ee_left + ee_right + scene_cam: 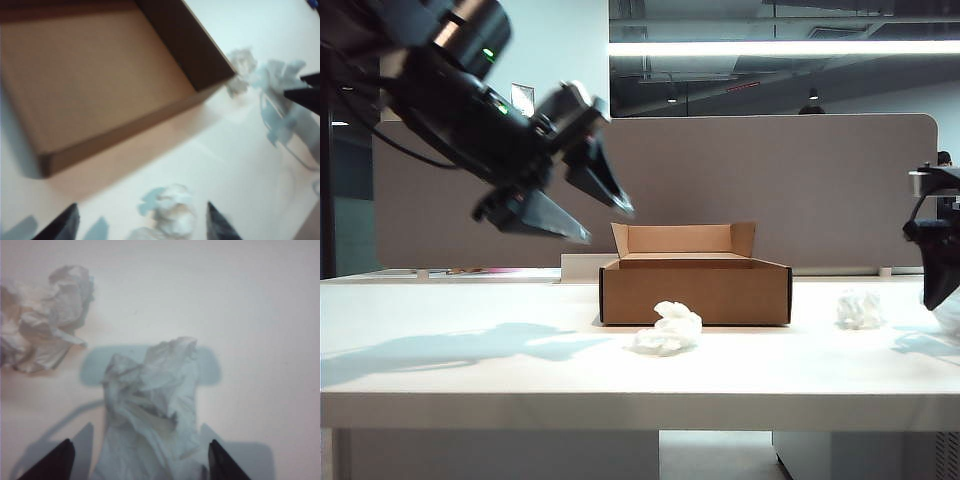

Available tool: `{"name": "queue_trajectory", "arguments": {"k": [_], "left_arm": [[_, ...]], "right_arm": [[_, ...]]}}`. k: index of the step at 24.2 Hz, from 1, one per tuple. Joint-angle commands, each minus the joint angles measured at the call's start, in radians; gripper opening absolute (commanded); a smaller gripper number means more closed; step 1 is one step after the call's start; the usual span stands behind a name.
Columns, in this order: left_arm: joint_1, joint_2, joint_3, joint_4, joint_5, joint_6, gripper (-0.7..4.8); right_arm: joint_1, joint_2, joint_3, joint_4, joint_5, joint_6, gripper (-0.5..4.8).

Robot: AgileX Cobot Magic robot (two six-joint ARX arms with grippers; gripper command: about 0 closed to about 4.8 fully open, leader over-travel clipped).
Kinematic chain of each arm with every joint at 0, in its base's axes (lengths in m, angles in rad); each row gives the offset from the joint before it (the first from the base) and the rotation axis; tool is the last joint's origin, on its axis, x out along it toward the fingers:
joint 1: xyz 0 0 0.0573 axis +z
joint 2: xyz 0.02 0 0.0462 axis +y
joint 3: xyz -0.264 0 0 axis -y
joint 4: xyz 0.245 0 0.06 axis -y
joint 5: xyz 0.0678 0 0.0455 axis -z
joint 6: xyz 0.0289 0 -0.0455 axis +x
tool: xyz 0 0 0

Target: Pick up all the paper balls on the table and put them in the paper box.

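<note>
You've got three paper balls [666,329] and one box [695,287]; both left gripper [588,213] and right gripper [140,460] are partly open, a ball between each one's fingers.

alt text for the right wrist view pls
The right gripper, jaws open, hangs above the white table with one crumpled paper ball between its dark fingertips. A second paper ball lies apart beside it.

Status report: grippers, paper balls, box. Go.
Left gripper open, airborne above a paper ball. Right gripper open, straddling another ball. Paper box empty. Nothing blocking.
</note>
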Motion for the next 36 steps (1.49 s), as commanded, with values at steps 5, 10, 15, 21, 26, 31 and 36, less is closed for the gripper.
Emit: {"name": "queue_trajectory", "arguments": {"k": [5, 10, 15, 21, 26, 31, 36], "left_arm": [[-0.123, 0.071, 0.007, 0.008, -0.119, 0.073, 3.15], [-0.175, 0.111, 0.008, 0.009, -0.178, 0.087, 3.23], [-0.211, 0.147, 0.008, 0.010, -0.236, 0.111, 3.23], [-0.235, 0.191, 0.007, 0.010, -0.245, 0.110, 3.17], [-0.241, 0.201, 0.007, 0.014, -0.246, 0.110, 1.96], [-0.241, 0.201, 0.007, 0.016, -0.246, 0.110, 0.44], [-0.240, 0.192, 0.023, 0.020, -0.243, 0.114, 0.17]], "right_arm": [[0.002, 0.028, 0.005, 0.016, 0.000, 0.000, 3.68], [0.002, 0.028, 0.005, 0.018, 0.000, 0.000, 3.68], [0.002, 0.029, 0.005, 0.019, -0.001, 0.001, 3.61], [0.002, 0.043, 0.005, 0.010, -0.001, 0.001, 3.52], [0.001, 0.046, 0.004, -0.005, -0.022, 0.001, 1.40], [0.001, 0.045, 0.004, -0.012, -0.029, 0.001, -0.09], [0.002, 0.029, 0.006, 0.000, -0.106, 0.001, -0.07]]}}
